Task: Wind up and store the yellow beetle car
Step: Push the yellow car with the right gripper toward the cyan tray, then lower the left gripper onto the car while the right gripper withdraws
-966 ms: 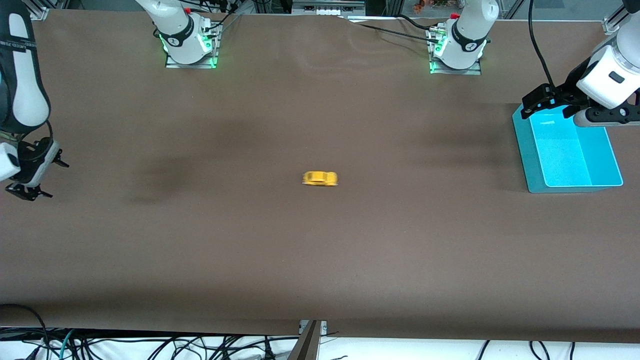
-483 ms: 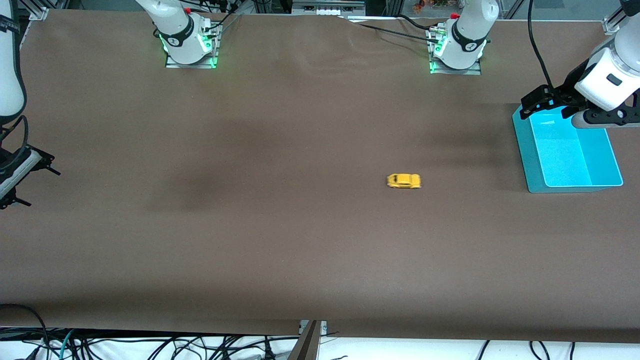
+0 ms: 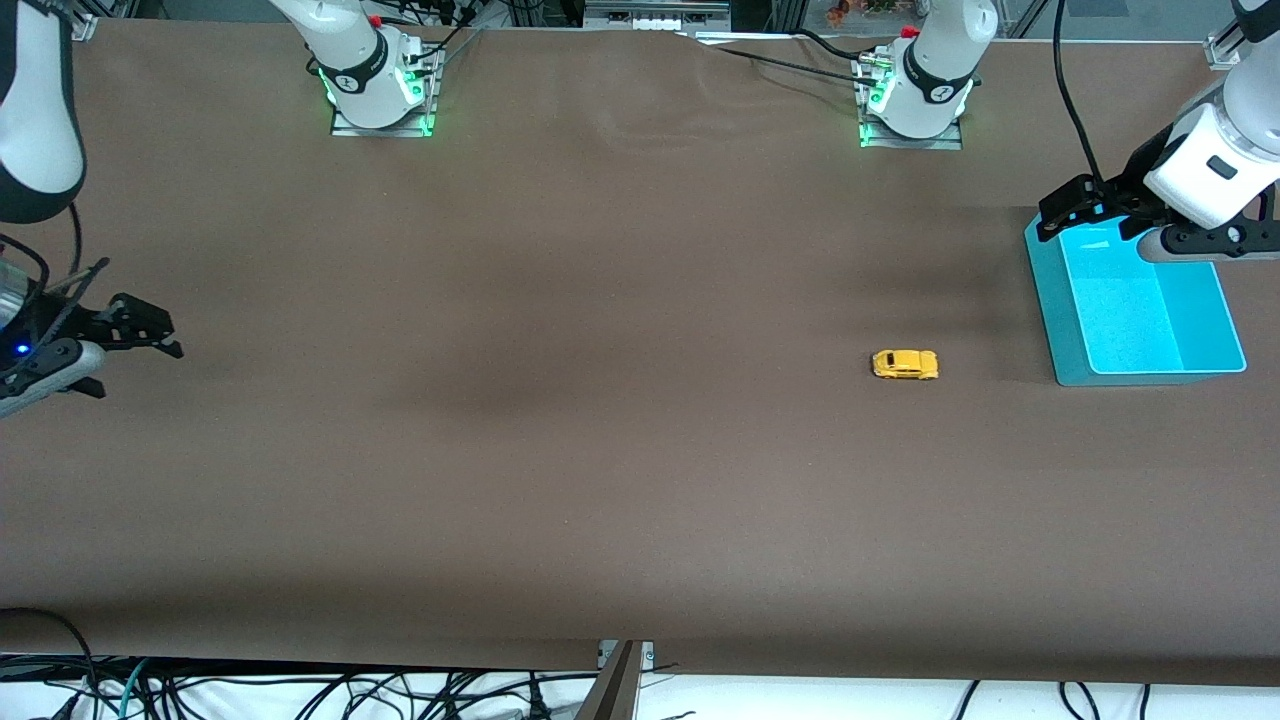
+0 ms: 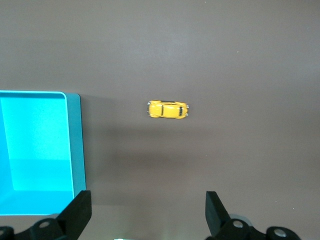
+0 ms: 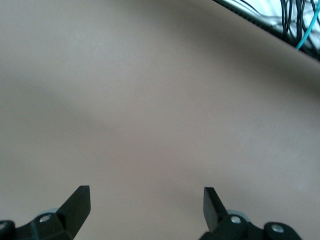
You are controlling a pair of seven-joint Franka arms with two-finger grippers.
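While your left gripper (image 3: pixel 1062 208) hangs over the bin's (image 3: pixel 1045 290) corner nearest its own base, its fingers (image 4: pixel 77 212) are spread wide with nothing between them. Your right gripper (image 3: pixel 135 330) waits over bare table (image 3: pixel 600 480) at the right arm's end, also spread and holding nothing.

From the left gripper outward you meet the bin first, then the car (image 3: pixel 905 364), which sits on its wheels on the table just short of the bin, a little nearer the front camera than the gripper, with a clear gap between car and bin wall.

Watch for these risks, as I judge them:
- The car is small and rounded, so a pinch off its middle could squirt it out sideways.
- It rolls freely; if a fingertip nudges it on the way down, or any spring wind remains, it may run off toward the bin wall or away.
- Coming across from where you hang, you could clip the bin's rim and shove the bin.
- A release from too high could bounce the car back out.

The bin itself is empty; the car is not yet stored.
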